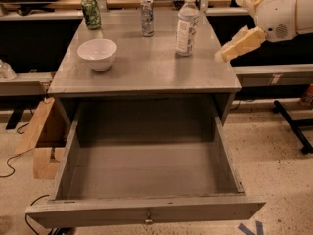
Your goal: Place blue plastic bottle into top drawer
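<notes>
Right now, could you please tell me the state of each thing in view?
top drawer: pulled open, empty.
blue plastic bottle: upright on the table, capped, not held.
green can: upright, back left.
silver patterned can: upright, back centre.
white bowl: right way up, left side.
gripper: in the air beyond the table's right edge, apart from the bottle.
</notes>
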